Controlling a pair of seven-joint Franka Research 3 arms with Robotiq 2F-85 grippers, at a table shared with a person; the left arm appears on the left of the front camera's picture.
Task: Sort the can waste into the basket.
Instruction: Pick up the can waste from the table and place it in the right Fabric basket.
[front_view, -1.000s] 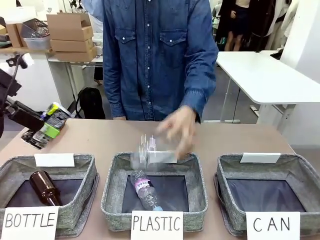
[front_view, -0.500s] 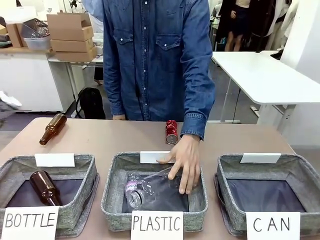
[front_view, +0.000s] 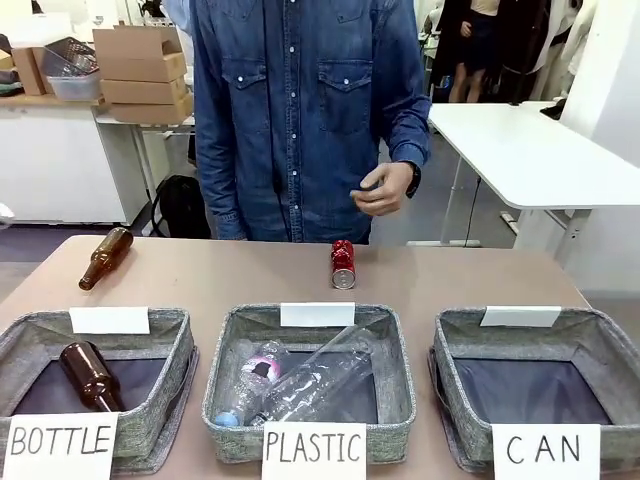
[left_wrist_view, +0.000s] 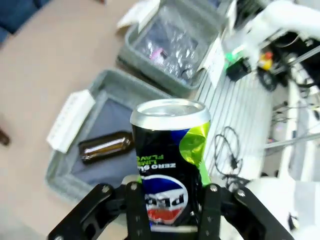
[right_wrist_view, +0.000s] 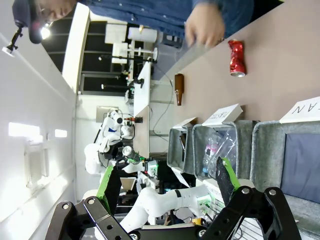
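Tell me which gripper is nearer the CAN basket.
Right. The right gripper hovers open by the CAN basket; the left gripper, holding the dark can, is to the left of the BOTTLE basket.

The left tool (left_wrist_view: 170, 210) is matte black, its hinged links (left_wrist_view: 90, 212) joined by round silver pins (left_wrist_view: 102, 189). The right tool (right_wrist_view: 167, 182) shows the same black links and silver pins, with bright green pads (right_wrist_view: 105, 181) lining its two slim fingers (right_wrist_view: 114, 192).

Left sign (front_view: 60, 447), on left basket (front_view: 160, 425): "BOTTLE", handwritten.
Middle sign (front_view: 313, 446), on middle basket (front_view: 222, 385): "PLASTIC", handwritten.
Right sign (front_view: 545, 449), on right basket (front_view: 447, 375): "CAN", handwritten.
Dark can (left_wrist_view: 172, 170): "pepsi", "ZERO SU…", "LIME", "FLAV…", seen upside down.
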